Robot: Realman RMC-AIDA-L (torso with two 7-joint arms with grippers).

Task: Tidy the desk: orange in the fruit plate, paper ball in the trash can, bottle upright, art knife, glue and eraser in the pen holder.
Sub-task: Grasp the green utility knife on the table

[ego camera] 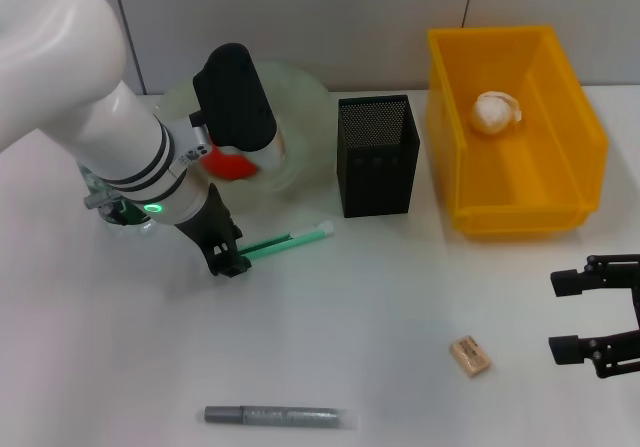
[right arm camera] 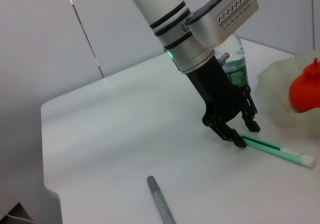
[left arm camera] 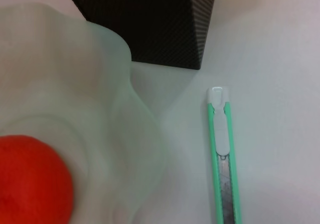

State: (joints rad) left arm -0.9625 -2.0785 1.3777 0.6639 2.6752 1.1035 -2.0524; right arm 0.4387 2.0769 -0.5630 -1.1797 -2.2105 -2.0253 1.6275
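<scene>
The art knife lies flat on the bench in the centre-left of the head view, long axis running left-right, white tip aimed at the pen holder; the left end effector is down at its butt end, fingers apart straddling it, not clamped yet; the right end effector hangs open, lower right, much farther off.

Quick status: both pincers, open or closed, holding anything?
Left pincer: open, down at the desk around the end of the art knife, not clamped on it.
Right pincer: open, empty, near the eraser.
</scene>
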